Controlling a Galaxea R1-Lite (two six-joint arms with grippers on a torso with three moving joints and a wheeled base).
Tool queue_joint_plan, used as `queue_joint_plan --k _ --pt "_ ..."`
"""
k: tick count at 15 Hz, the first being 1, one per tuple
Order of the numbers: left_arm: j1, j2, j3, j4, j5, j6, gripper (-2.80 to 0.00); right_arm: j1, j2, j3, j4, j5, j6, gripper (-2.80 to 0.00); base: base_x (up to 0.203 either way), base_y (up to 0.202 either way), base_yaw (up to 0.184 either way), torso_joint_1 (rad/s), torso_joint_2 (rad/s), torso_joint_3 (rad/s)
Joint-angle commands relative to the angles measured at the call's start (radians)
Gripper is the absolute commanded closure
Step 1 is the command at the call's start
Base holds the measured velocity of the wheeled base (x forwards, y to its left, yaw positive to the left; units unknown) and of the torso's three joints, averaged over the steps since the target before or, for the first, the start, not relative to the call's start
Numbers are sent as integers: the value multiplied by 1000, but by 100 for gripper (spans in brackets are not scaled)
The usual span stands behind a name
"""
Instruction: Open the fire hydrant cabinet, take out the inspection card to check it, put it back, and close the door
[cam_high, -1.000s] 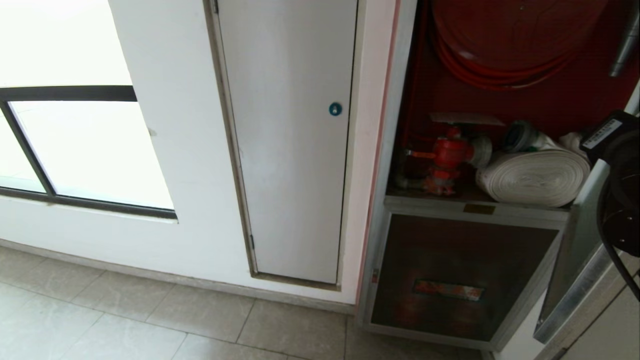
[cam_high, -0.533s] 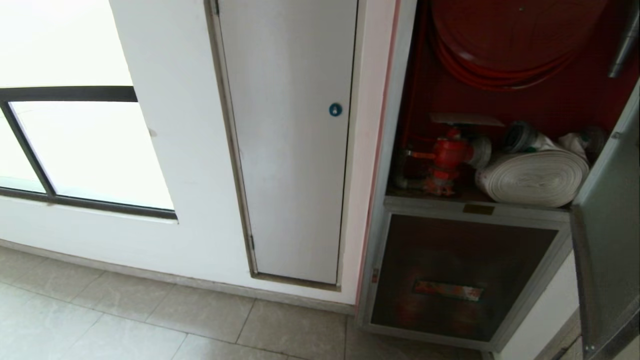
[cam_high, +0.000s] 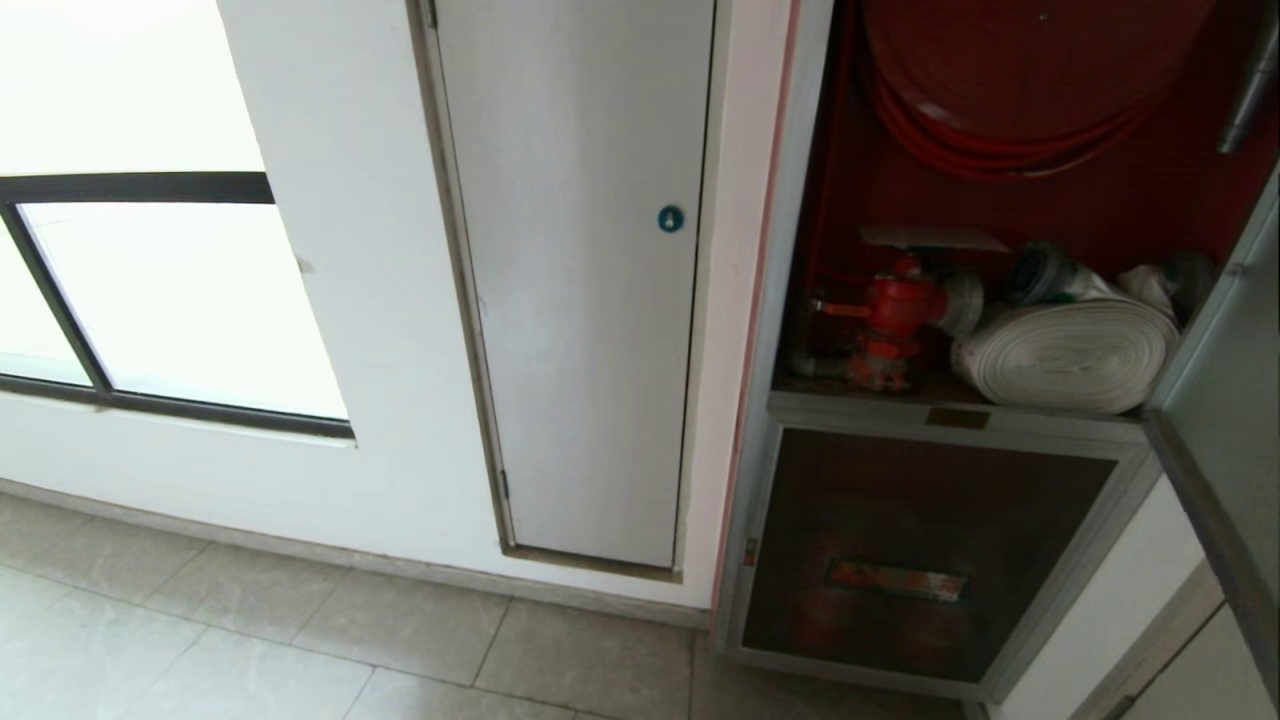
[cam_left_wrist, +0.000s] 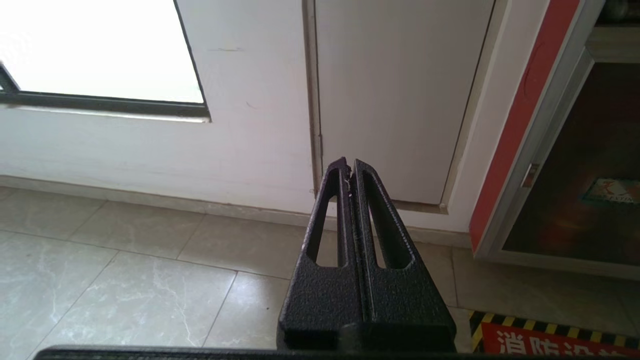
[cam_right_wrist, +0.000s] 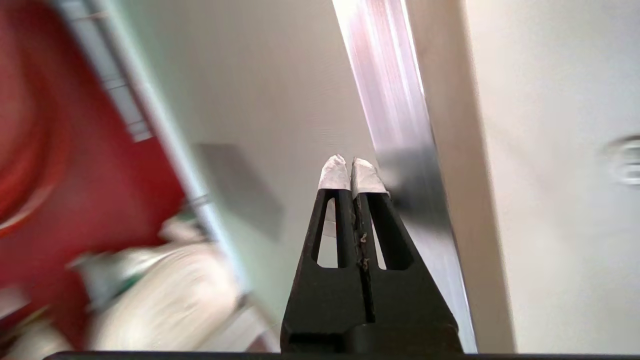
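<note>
Two end effectors logged: left end effector (cam_left_wrist: 350, 167) pressed together, idle near the floor; right end effector (cam_right_wrist: 350, 172) pressed together, empty, beside the door (cam_high: 1225, 400) swung off the fire hydrant cabinet (cam_high: 790, 250). Opening done, we judged; inspection card seen above the red valve, to be taken out next.

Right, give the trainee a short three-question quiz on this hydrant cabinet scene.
1. True or false: the fire hydrant cabinet stands open, its door swung out at the head view's right edge.
2. What lies beside the red valve inside? A) rolled white hose B) extinguisher C) bucket
3. Fill in: the right gripper is ____, empty, in front of the door's pale inner face; the left gripper is likewise, parked over the floor tiles.

Key: 1 true; 2 A; 3 shut
</note>
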Motion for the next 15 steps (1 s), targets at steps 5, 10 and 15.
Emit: queue_joint_plan --k 5,10,15 --pt "0 1 6 0 0 0 0 -112 25 2 -6 10 -1 0 0 0 0 0 0 0" --pt "0 1 6 0 0 0 0 -229 106 -14 -4 65 53 0 0 0 0 0 0 0" --pt "0 1 6 0 0 0 0 -293 127 -29 -4 103 62 0 0 0 0 0 0 0"
